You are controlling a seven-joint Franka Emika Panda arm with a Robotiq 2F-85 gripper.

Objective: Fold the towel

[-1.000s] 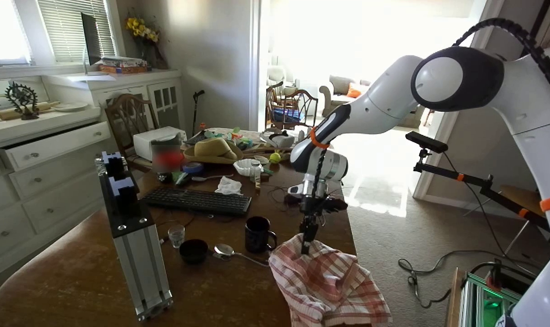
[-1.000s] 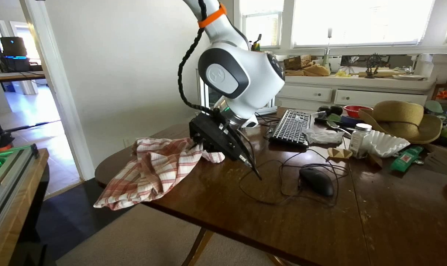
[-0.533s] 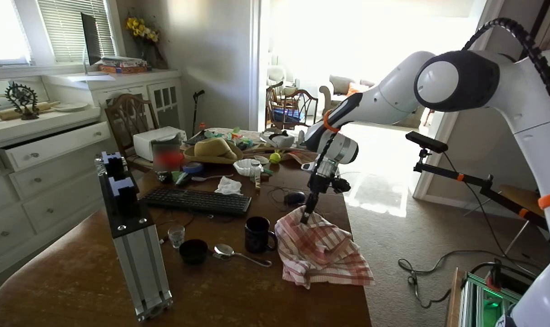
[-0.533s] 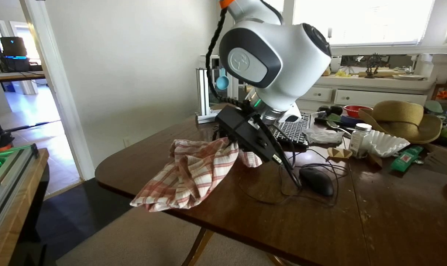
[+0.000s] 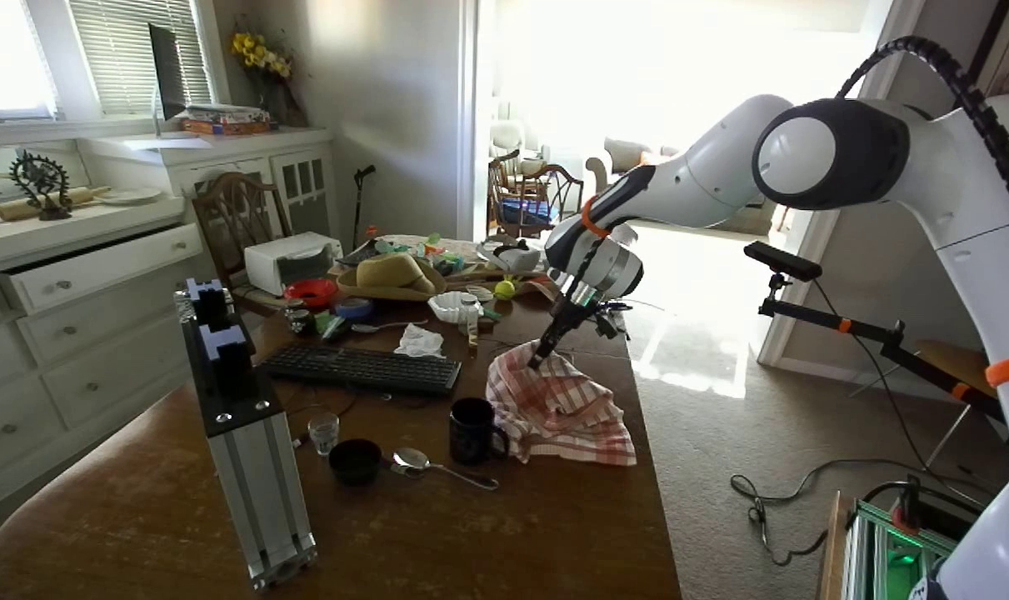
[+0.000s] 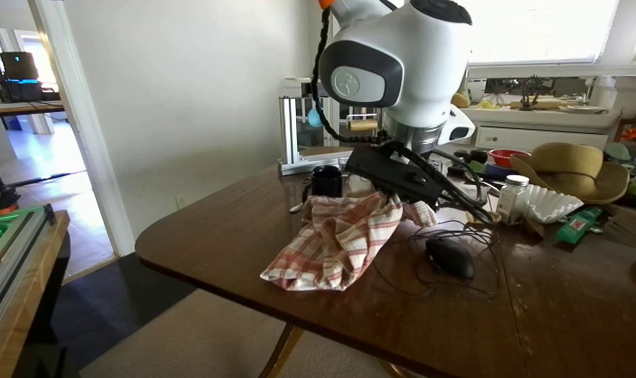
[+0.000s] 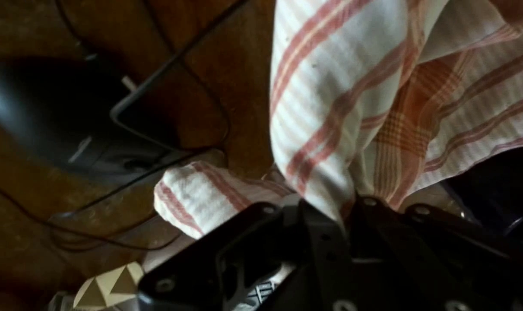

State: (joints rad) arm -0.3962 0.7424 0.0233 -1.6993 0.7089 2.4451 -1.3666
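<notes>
Gripper (image 7: 344, 212): fingers nearly together, towel (image 6: 344, 247) pinched between them. Towel bunched on table (image 6: 218, 226) near mug (image 5: 471, 432), held part raised. Arm (image 5: 704, 183) extended over table, gripper slanting down.

No lettering can be read. Above the gripper (image 5: 537, 362), an emblem (image 6: 346, 84) (round and in fine strokes, too small to make out) stands on the Panda arm's joint cover (image 6: 372, 87). Near the gripper, a white-lidded jar (image 6: 514, 196) bears a label (image 6: 507, 207) with print too small to read; farther from the gripper, a green packet (image 6: 571, 232) carries a red-and-white label (image 6: 577, 224), blurred.
</notes>
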